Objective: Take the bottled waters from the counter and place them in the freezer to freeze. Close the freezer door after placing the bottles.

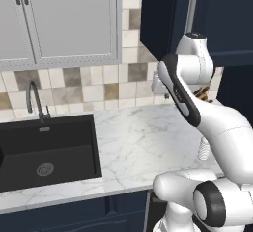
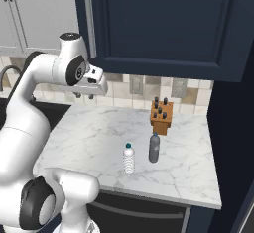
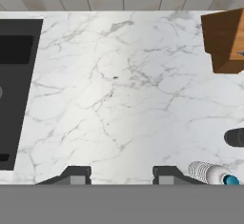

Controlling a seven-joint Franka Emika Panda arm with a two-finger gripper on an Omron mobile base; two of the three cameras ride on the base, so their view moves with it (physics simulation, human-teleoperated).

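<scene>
Two bottled waters stand on the white marble counter (image 2: 94, 133) near its front edge. One is a pale ribbed bottle (image 2: 129, 158) with a blue cap, the other a darker grey bottle (image 2: 154, 148) just right of it. In the hand view the pale bottle (image 3: 209, 172) lies at the lower right and the grey one (image 3: 234, 137) at the right edge. My gripper (image 2: 83, 96) hangs high above the counter's left part, well left of both bottles. It is open, and its fingertips (image 3: 76, 174) stand apart with nothing between them. The freezer and its door are out of view.
A wooden knife block (image 2: 161, 116) stands behind the bottles by the tiled wall. A black sink (image 1: 44, 149) with a curved faucet (image 1: 33, 97) takes up the counter's left. Navy upper cabinets (image 2: 163, 24) hang above the counter.
</scene>
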